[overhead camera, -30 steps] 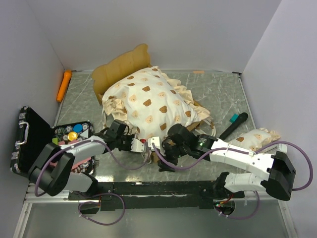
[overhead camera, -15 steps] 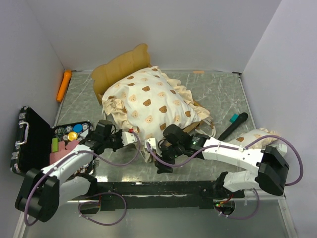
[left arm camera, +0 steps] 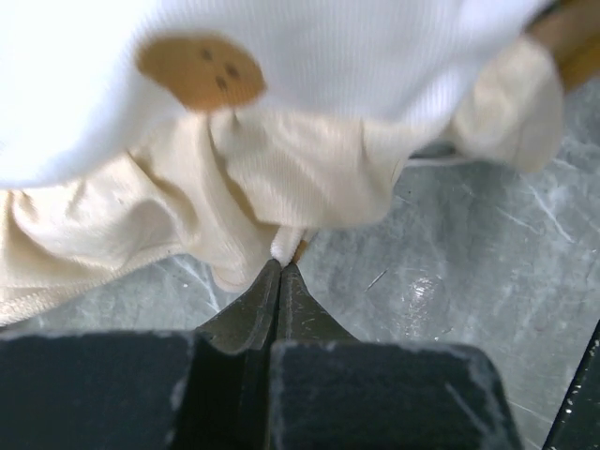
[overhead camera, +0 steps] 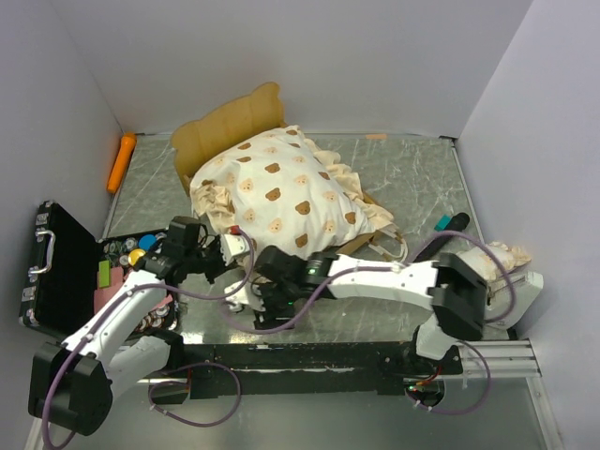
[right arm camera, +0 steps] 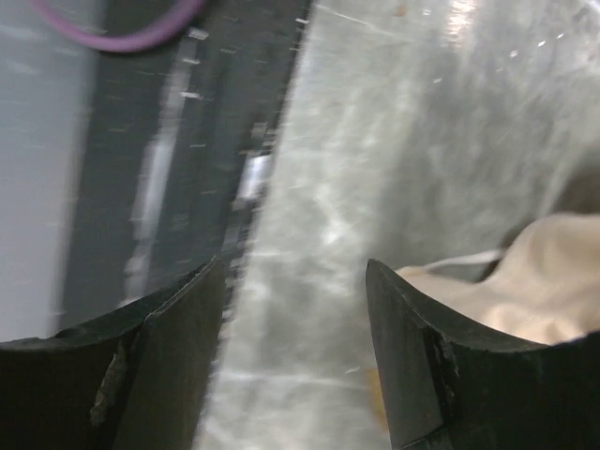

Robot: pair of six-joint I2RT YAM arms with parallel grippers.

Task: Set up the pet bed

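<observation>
Held the mattress's thin white tie pinched at the closed tips of the left gripper (left arm camera: 281,269), below a brown bear print (left arm camera: 200,70), over the grey marbled table (left arm camera: 469,281).

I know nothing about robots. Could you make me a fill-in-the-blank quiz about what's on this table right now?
1. The cream ruffled mattress on the light-wood bed frame is printed with brown ____.
2. The left gripper has its jaws ____ at the mattress's thin white tie.
3. The right gripper has its jaws ____, holding nothing.
4. The matching cream pillow lies off the bed, near the ____ wall.
Missing words: bears; shut; open; right.
</observation>
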